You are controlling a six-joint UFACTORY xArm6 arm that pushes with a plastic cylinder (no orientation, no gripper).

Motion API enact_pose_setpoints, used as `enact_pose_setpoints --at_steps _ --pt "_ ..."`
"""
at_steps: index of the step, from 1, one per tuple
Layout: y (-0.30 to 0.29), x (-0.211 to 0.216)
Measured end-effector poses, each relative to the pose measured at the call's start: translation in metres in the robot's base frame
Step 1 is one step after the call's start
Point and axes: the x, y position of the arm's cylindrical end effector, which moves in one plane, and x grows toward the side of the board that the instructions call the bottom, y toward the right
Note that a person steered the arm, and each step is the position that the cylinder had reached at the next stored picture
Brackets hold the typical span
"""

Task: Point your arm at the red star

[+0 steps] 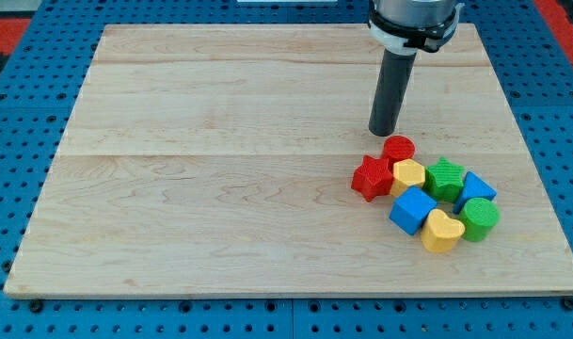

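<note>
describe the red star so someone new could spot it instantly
On the wooden board, find the block cluster at the view's right. The red star is its leftmost piece, below and left of my tip. The neighbouring red cylinder is round; this one has points.

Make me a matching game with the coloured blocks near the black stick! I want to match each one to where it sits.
Things:
1. red star-shaped block
2. round red block
3. blue cube block
4. round green block

Places:
A. nearest my tip, just below it in the view
B. farthest toward the view's right of the cluster
C. farthest toward the view's left of the cluster
D. low in the cluster, left of the yellow heart-shaped block

Pairs: 1-C, 2-A, 3-D, 4-B
</note>
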Motion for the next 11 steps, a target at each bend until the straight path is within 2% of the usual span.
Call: enact_pose_setpoints --at_steps 2,3,4,5,6,8,11 --pt "-0.02 0.0" --pt "-0.082 0.004" --pt "-0.126 0.038" --pt "-0.129 0.115" --pt "-0.122 0.128" --pt "-0.067 0.128" --pt "-0.042 0.119"
